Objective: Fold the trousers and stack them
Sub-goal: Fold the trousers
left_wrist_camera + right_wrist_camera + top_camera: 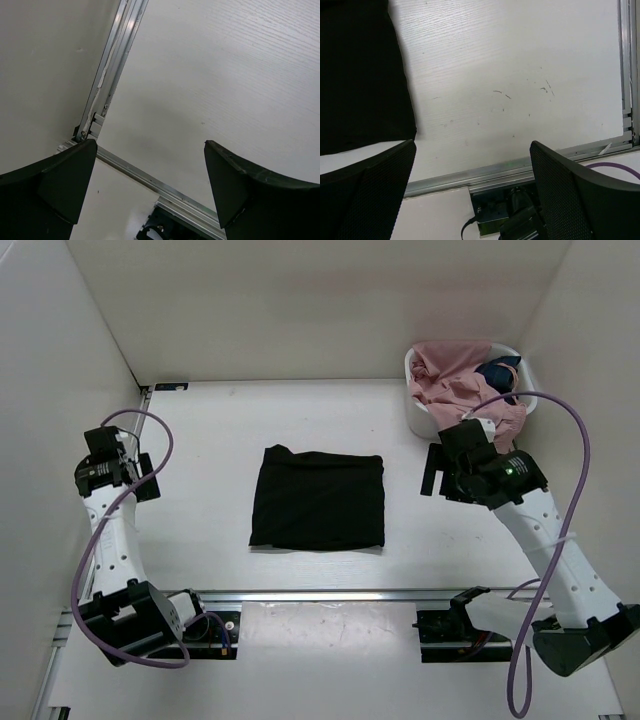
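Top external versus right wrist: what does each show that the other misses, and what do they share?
Only top external: the whole folded trousers as a rectangle, the left arm, and the white basket holding a pink garment and a dark blue garment. Only right wrist: its own fingers close up, spread with nothing between them, plus fine scuffs on the table. Both: an edge of the trousers lying flat, table beside it, and the metal rail.
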Available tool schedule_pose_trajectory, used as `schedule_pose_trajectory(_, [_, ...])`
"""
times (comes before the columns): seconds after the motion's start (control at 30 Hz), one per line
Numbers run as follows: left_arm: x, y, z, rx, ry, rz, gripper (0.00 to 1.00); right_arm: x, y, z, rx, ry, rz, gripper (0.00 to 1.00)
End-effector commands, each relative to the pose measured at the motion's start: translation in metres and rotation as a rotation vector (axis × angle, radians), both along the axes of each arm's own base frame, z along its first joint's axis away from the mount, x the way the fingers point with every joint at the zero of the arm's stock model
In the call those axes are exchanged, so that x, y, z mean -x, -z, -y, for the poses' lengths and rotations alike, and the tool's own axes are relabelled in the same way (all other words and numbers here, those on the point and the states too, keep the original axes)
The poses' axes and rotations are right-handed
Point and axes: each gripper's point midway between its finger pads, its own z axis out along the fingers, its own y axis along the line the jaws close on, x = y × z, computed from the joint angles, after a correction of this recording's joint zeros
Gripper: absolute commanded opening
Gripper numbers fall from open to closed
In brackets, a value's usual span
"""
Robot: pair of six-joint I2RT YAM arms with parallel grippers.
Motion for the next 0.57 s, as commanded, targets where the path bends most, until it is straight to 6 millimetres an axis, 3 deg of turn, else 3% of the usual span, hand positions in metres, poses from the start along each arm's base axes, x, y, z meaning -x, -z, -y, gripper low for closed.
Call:
schedule_pose_trajectory(0.0, [-0.0061,-0.0093,0.0061,0.039,0.007,0.05,1.0,0.0006,-0.0076,0.0073,-0.005,0.032,0.057,0.99])
schedule_pose_trajectory(0.53, [-0.0069,-0.0073,0.0115,0.065,0.026,0.05,1.0,0.0074,-0.0081,0.0134,-0.026,0.073,0.095,0.99])
